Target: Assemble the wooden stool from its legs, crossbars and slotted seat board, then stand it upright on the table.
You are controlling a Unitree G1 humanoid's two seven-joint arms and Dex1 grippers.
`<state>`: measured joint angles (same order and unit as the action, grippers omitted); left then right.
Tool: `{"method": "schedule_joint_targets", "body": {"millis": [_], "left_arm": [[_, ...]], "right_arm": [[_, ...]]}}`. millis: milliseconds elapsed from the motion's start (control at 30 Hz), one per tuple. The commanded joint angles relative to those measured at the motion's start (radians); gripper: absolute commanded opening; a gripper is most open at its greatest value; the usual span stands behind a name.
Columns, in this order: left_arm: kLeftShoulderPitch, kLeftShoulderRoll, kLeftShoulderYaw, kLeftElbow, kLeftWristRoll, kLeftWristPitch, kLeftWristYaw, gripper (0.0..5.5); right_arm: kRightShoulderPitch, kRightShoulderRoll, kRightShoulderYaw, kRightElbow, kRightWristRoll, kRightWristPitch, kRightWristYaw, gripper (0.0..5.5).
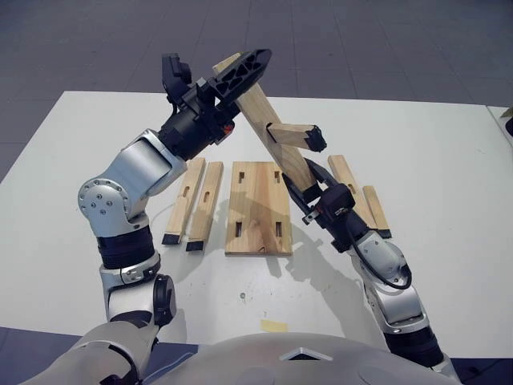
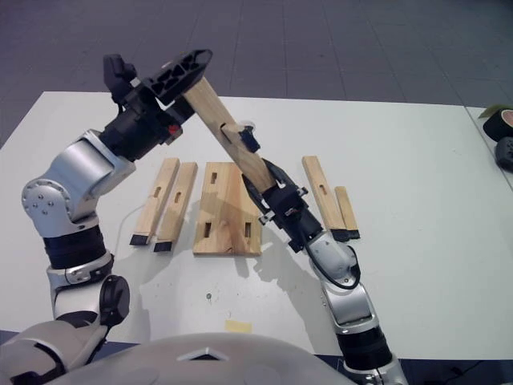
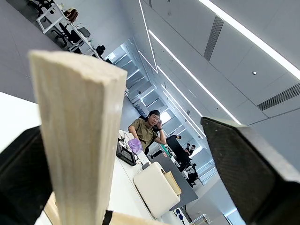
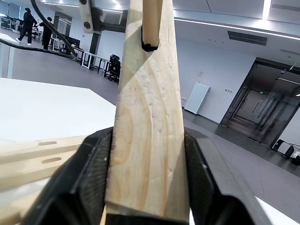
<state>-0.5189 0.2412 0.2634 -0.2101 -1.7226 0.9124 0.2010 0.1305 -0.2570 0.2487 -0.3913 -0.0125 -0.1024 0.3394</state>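
A wooden leg (image 1: 268, 132) is held tilted above the table, with a short crossbar (image 1: 292, 135) plugged into its slot. My right gripper (image 1: 309, 188) is shut on the leg's lower end, high above the table; the right wrist view shows the leg (image 4: 147, 117) clamped between the black fingers (image 4: 93, 173). My left gripper (image 1: 240, 68) sits open around the leg's upper end. In the left wrist view the leg (image 3: 79, 140) lies against one finger, with a wide gap to the other finger (image 3: 248, 168).
Two legs (image 1: 186, 199) (image 1: 206, 204) lie flat left of the seat board, and two more pieces (image 1: 350, 188) (image 1: 375, 210) lie to its right on the white table (image 1: 449, 160). A yellow tape scrap (image 1: 272, 326) sits near the front edge. Dark objects (image 2: 501, 132) sit at the far right.
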Motion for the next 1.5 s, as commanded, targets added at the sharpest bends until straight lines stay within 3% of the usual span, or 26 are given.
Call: {"method": "schedule_joint_targets", "body": {"millis": [33, 567, 767, 800, 1000, 1233, 1367, 1500], "left_arm": [[-0.048, 0.034, -0.019, 0.014, -0.024, -0.01, -0.007, 4.07], [-0.04, 0.081, -0.083, -0.09, 0.235, -0.064, -0.084, 1.27], [-0.045, 0.07, -0.08, -0.09, 0.265, -0.077, -0.101, 1.18], [-0.051, 0.071, -0.076, -0.088, 0.271, -0.082, -0.099, 1.18], [-0.102, 0.179, 0.056, -0.044, 0.328, -0.136, -0.111, 1.05], [0.183, 0.262, 0.112, -0.189, 0.304, -0.083, -0.218, 1.05], [0.308, 0.289, 0.137, -0.258, 0.24, -0.065, -0.232, 1.05], [0.381, 0.318, 0.122, -0.278, 0.323, -0.074, -0.235, 1.05]], "right_arm": [[0.026, 0.014, 0.002, -0.003, -0.013, -0.008, -0.019, 2.05], [0.025, 0.02, -0.005, 0.005, 0.013, 0.007, -0.01, 2.05], [0.048, 0.03, -0.007, -0.005, 0.01, 0.02, -0.018, 2.05], [0.052, 0.034, -0.01, -0.004, 0.009, 0.024, -0.024, 2.44], [0.097, 0.009, -0.069, 0.041, -0.018, 0.139, -0.066, 3.42], [0.158, -0.035, -0.131, 0.08, -0.064, 0.387, -0.095, 4.48], [0.188, -0.072, -0.09, 0.073, -0.064, 0.432, -0.031, 5.05], [0.145, -0.053, -0.017, 0.06, -0.019, 0.437, 0.052, 5.4]]}}
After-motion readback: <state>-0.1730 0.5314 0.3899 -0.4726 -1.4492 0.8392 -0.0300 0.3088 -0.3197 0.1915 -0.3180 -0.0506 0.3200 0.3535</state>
